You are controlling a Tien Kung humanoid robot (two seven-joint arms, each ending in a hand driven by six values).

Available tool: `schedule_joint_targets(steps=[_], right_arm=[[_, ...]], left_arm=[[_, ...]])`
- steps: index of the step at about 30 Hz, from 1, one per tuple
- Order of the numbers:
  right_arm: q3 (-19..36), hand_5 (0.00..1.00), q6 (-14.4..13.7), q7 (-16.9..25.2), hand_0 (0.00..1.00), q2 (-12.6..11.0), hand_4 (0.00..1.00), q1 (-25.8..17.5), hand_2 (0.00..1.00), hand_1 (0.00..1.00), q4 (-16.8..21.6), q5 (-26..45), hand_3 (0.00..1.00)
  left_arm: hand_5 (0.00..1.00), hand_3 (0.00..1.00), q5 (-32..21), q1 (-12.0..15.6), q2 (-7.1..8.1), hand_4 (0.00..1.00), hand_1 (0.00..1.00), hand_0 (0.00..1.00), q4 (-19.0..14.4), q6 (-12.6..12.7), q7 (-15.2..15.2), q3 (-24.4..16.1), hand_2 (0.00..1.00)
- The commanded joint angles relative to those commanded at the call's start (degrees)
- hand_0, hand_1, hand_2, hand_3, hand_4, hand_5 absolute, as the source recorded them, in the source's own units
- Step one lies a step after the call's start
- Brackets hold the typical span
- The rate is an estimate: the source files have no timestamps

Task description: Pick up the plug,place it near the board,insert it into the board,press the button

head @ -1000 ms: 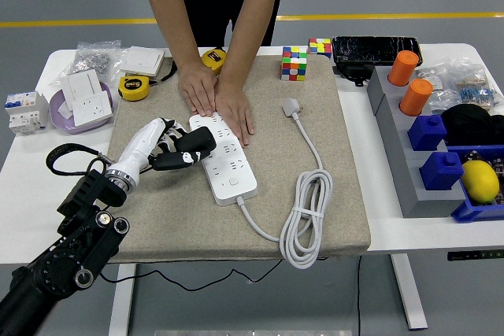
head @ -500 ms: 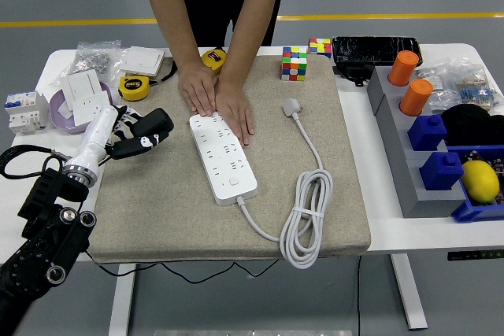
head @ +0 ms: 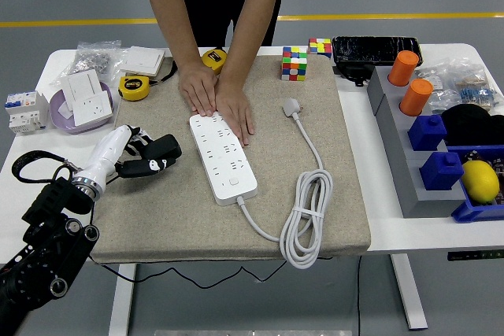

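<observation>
Beige mat under your left hand (head: 150, 159), fingers loosely spread, holding nothing.
Your board (head: 223, 158) lies just beyond its fingertips; plug (head: 292, 105) farther off.

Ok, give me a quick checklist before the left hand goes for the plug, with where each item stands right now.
1. Plug free and unobstructed on the mat: ok.
2. Power strip held steady by the person's hands: ok.
3. Left hand within reach of the plug: not ok, it sits left of the strip, which lies between them.
4. Left hand empty: ok, it holds nothing.
5. Cable clear of the strip's sockets: ok, coiled to its right.
6. Right hand available: cannot tell, out of view.
</observation>
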Motion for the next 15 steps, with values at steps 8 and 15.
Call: schedule_joint_targets(steps=[8, 15], right_arm=[[-0.1, 0.998, 0.0, 0.1, 0.797, 0.0, 0.998, 0.0, 0.715, 0.706, 0.0, 0.2, 0.753], [0.0, 0.998, 0.0, 0.1, 0.798, 0.1, 0.998, 0.2, 0.715, 0.706, 0.0, 0.2, 0.754]], left_arm=[[0.517, 0.907, 0.6, -0.3, -0.03, 0.998, 0.998, 0.879, 0.5, -1.8, 1.1, 0.0, 0.963], [0.797, 0.928, -4.1, 1.0, -0.46, 0.998, 0.998, 0.909, -2.9, -2.2, 0.6, -2.6, 0.985]])
